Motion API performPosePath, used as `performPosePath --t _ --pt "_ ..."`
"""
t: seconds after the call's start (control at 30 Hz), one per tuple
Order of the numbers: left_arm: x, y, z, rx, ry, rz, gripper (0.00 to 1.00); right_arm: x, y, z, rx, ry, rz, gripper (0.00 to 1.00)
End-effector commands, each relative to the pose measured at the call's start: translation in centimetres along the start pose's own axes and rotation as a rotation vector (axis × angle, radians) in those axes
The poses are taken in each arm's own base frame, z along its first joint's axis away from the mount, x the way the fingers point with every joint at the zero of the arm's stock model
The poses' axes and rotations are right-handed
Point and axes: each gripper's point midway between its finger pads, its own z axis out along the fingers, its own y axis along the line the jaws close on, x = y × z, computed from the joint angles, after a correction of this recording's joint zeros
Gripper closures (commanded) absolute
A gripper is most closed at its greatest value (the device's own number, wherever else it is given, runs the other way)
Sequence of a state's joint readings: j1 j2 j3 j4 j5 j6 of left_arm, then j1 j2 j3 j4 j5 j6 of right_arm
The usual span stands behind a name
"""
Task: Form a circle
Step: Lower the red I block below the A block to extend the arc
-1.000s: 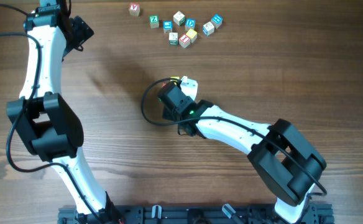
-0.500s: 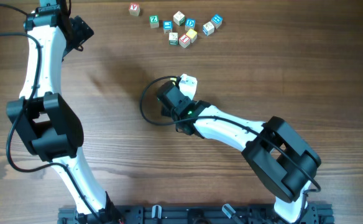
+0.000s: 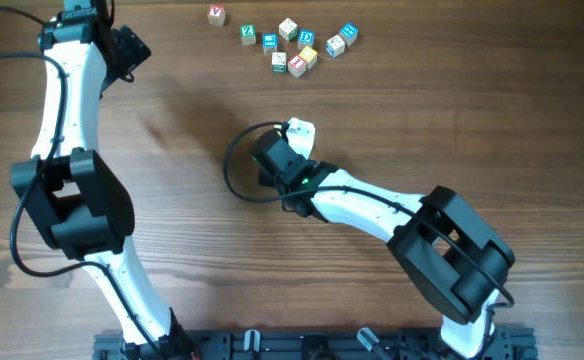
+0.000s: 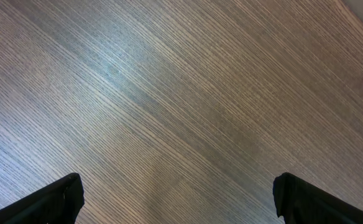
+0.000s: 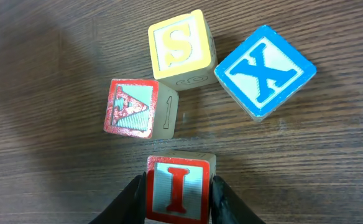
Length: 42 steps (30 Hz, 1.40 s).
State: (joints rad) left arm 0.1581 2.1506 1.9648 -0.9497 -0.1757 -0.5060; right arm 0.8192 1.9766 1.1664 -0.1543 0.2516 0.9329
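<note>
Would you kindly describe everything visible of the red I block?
The small wooden cube with a red I has a red border, pale face and light wood sides. It lies letter-up on the wood-grain table, flanked on both sides by the black fingers of the right gripper, apart from the neighbouring cubes.

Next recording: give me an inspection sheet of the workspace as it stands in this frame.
Surface: wooden table, bare grain.
Job's things: yellow S cube, blue X cube, red-bordered cube and red I cube, grouped as a partial ring.
Clutter: loose letter cubes at the far edge.
End effectors: left end effector open over bare wood; right end effector partly open around the red I cube.
Cables: black cable loop beside the right wrist.
Surroundings: black rail at the near edge.
</note>
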Motion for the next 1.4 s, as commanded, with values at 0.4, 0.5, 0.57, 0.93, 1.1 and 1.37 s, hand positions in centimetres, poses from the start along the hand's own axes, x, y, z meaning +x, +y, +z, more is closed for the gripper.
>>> performPosePath --t 0.4,0.5,0.57,0.93,1.1,1.37 --pt "-0.58 0.08 -0.37 -0.003 -0.020 0.001 0.00 0.23 -0.97 0.74 0.037 -0.003 -0.021 0.53" --pt "-0.58 0.08 -0.37 -0.003 -0.020 0.001 0.00 0.16 -0.95 0.75 0.035 -0.004 -0.019 0.52" --pt "-0.58 0.08 -0.37 -0.003 -0.020 0.001 0.00 0.18 -0.96 0.75 0.035 -0.003 -0.019 0.52" --pt "-0.58 0.08 -0.37 -0.003 -0.020 0.001 0.00 0.00 -1.00 0.77 0.036 -0.009 -0.016 0.65" --pt "-0.58 0.08 -0.37 -0.003 -0.020 0.001 0.00 -0.08 -1.26 0.81 0.044 -0.008 -0.014 0.69" --pt "-0.58 0.08 -0.37 -0.003 -0.020 0.001 0.00 -0.14 -1.59 0.78 0.060 -0.013 -0.017 0.69"
